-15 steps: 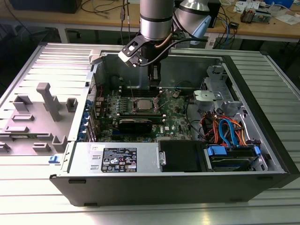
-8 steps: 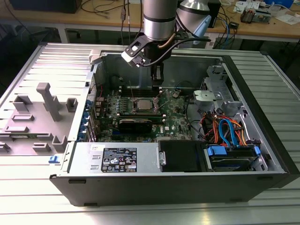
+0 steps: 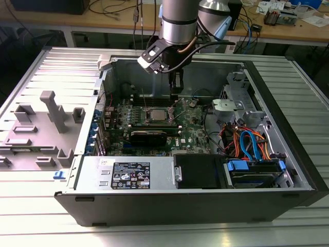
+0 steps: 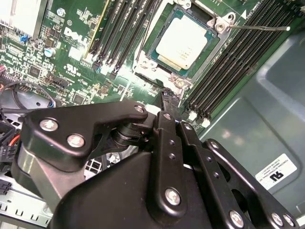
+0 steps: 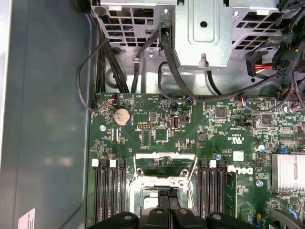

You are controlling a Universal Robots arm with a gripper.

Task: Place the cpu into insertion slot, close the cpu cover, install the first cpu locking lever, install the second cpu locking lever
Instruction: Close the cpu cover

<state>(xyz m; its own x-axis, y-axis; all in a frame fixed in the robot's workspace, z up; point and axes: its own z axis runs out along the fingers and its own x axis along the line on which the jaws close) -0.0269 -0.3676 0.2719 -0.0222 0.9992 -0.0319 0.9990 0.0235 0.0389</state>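
The cpu [image 4: 183,42], silvery-topped, lies in the insertion slot [image 3: 157,114] on the green motherboard. A silvery frame, the cpu cover [image 4: 144,47], stands open, tilted up off it. One thin wire locking lever [image 4: 257,27] sticks out free from a corner of the socket, over the memory slots. My gripper [image 4: 165,95] hangs low inside the case with its black fingers shut together and nothing visibly between them. In the first wrist view my gripper [image 5: 169,193] has its tip right at the edge of the socket's metal rim [image 5: 135,179].
Long black memory slots [image 5: 108,191] flank the socket on both sides. A metal drive cage [image 5: 205,33] with black cables [image 5: 169,62] stands beyond it, near a coin battery [image 5: 121,115]. The case walls [image 3: 277,110] enclose everything. A grey fixture [image 3: 51,110] sits on the exterior view's left.
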